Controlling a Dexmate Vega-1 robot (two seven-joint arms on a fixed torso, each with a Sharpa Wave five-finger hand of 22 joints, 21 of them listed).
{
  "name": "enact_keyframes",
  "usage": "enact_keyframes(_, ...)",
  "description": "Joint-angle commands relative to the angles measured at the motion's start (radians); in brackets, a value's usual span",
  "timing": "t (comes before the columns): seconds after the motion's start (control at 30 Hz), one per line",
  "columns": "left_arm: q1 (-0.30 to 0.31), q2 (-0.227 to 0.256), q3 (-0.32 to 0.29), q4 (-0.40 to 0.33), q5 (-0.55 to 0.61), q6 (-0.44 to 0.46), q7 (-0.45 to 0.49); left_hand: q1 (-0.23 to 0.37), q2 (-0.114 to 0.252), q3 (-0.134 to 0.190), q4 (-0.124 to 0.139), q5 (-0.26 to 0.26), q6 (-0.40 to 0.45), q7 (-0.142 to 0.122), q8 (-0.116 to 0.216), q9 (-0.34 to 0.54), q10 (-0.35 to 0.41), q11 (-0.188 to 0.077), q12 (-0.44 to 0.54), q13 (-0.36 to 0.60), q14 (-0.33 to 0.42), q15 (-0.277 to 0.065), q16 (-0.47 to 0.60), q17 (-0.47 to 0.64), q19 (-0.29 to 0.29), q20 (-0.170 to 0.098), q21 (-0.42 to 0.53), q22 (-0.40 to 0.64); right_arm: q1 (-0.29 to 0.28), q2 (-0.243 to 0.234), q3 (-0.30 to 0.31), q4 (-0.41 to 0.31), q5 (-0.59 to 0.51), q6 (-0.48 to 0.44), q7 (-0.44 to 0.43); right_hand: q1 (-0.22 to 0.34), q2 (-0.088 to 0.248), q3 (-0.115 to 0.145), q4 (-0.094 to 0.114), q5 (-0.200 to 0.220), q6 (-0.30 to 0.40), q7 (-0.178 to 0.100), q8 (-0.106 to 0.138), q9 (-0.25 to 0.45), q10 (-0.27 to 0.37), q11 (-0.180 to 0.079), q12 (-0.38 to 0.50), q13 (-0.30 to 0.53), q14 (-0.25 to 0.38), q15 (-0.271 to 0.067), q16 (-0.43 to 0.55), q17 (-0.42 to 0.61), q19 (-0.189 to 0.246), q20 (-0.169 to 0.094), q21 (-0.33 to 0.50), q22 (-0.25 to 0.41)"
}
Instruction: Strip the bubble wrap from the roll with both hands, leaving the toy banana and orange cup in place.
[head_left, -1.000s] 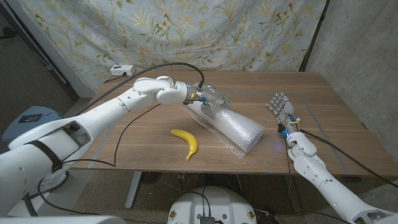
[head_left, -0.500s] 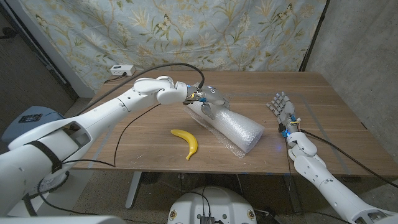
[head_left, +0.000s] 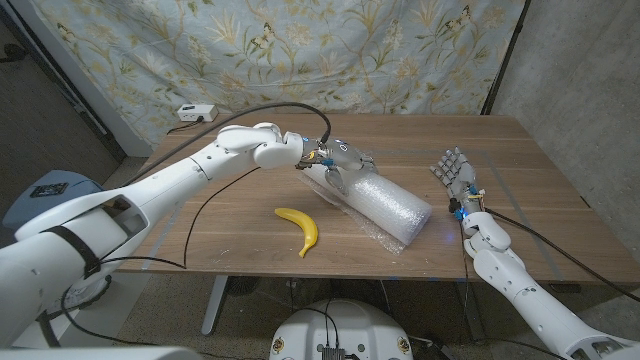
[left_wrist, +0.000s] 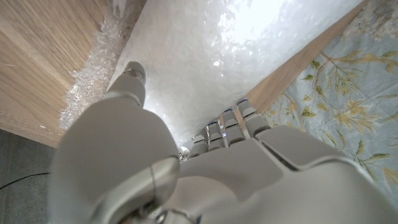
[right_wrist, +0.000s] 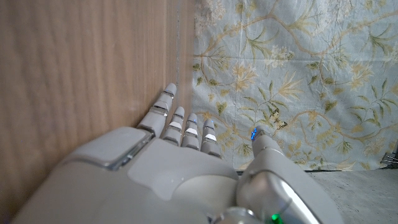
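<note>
Left hand (head_left: 338, 160) open against the far upper end of the bubble wrap roll (head_left: 378, 203), fingers (left_wrist: 233, 118) over the top, thumb at the side. Roll lying slantwise across mid-desk (head_left: 240, 230), loose clear wrap (head_left: 385, 240) trailing beneath the near end. Toy banana (head_left: 302, 229) just beside the roll, toward the left arm's side, not touching. Right hand (head_left: 452, 171) upright near the desk's right edge, fingers straight and apart, holding nothing, well apart from the roll.
</note>
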Motion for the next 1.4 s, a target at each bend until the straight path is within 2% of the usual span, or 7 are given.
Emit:
enact_keyframes(0.03,-0.045,-0.051,0.077,-0.021,-0.015,0.134,-0.341,-0.022,-0.006,-0.005,0.006,0.001,-0.044,0.020,-0.026,-0.008,-0.030,0.023,-0.021,-0.009,-0.022,0.016,-0.024,-0.011,-0.024,0.010,-0.013,0.002,-0.082,0.004,0.019,0.020,0.015,-0.067,-0.026,-0.005,0.005,0.006,-0.002,0.006,0.003,-0.007,0.007,0.004,0.002,0.000,0.005,0.001,0.010,0.007,0.008,0.006,0.013,0.004,0.008,0.004)
enact_keyframes(0.2,-0.053,-0.065,0.087,-0.008,-0.021,0.149,-0.371,-0.023,-0.007,-0.005,0.004,0.003,-0.036,0.024,-0.025,-0.010,-0.018,0.018,-0.020,-0.013,-0.013,0.015,-0.026,-0.016,-0.021,0.010,-0.011,0.001,-0.083,0.009,0.020,0.025,0.021,-0.070,-0.027,-0.004,0.006,0.007,-0.002,0.006,0.003,-0.006,0.007,0.004,0.001,0.000,0.005,0.001,0.011,0.006,0.009,0.007,0.014,0.003,0.008,0.004)
enact_keyframes(0.53,-0.084,-0.107,0.123,0.047,-0.045,0.180,-0.439,-0.035,-0.020,-0.012,-0.002,0.006,-0.065,0.043,-0.045,-0.018,-0.043,0.051,-0.042,-0.022,-0.034,0.048,-0.050,-0.034,-0.026,0.024,-0.013,0.000,-0.092,0.008,0.021,0.019,0.025,-0.080,-0.037,-0.005,0.007,0.008,-0.001,0.006,0.003,-0.006,0.007,0.004,0.002,-0.001,0.005,0.002,0.012,0.005,0.010,0.008,0.016,0.002,0.009,0.004)
enact_keyframes(0.97,-0.118,-0.137,0.148,0.116,-0.092,0.195,-0.451,-0.048,-0.023,-0.016,-0.002,0.006,-0.054,0.047,-0.045,-0.024,-0.040,0.040,-0.053,-0.033,-0.034,0.051,-0.063,-0.050,-0.018,0.019,-0.010,-0.002,-0.092,0.004,0.021,0.016,0.030,-0.094,-0.033,-0.005,0.008,0.009,0.000,0.006,0.003,-0.007,0.007,0.004,0.002,0.000,0.006,0.002,0.013,0.005,0.011,0.009,0.016,0.002,0.009,0.004)
enact_keyframes(1.1,-0.129,-0.114,0.114,0.102,-0.124,0.179,-0.409,-0.060,-0.013,-0.016,0.004,0.007,-0.037,0.036,-0.041,-0.026,-0.016,0.022,-0.051,-0.039,-0.027,0.036,-0.064,-0.056,-0.019,0.014,-0.010,-0.003,-0.085,0.001,0.018,0.018,0.028,-0.101,-0.030,-0.005,0.008,0.009,0.000,0.007,0.003,-0.007,0.007,0.004,0.003,-0.001,0.006,0.002,0.013,0.005,0.011,0.009,0.016,0.002,0.009,0.004)
enact_keyframes(1.27,-0.146,-0.106,0.073,0.165,-0.121,0.148,-0.241,-0.070,0.000,-0.013,0.007,0.006,0.007,0.015,-0.027,-0.030,0.020,0.002,-0.047,-0.049,-0.002,0.020,-0.064,-0.066,0.005,-0.002,-0.002,-0.004,-0.074,-0.006,0.011,0.016,0.023,-0.113,-0.022,-0.005,0.008,0.010,0.000,0.007,0.003,-0.007,0.007,0.004,0.002,0.000,0.005,0.002,0.013,0.004,0.011,0.009,0.016,0.002,0.009,0.004)
enact_keyframes(1.4,-0.171,-0.109,0.069,0.178,-0.116,0.148,-0.218,-0.081,0.002,-0.016,0.010,0.005,0.018,0.014,-0.025,-0.031,0.033,-0.005,-0.047,-0.052,0.005,0.015,-0.064,-0.070,0.010,-0.004,0.000,-0.004,-0.067,-0.012,0.007,0.012,0.018,-0.122,-0.021,-0.005,0.007,0.010,0.000,0.007,0.002,-0.007,0.007,0.005,0.002,0.000,0.006,0.002,0.013,0.005,0.011,0.010,0.016,0.002,0.008,0.004)
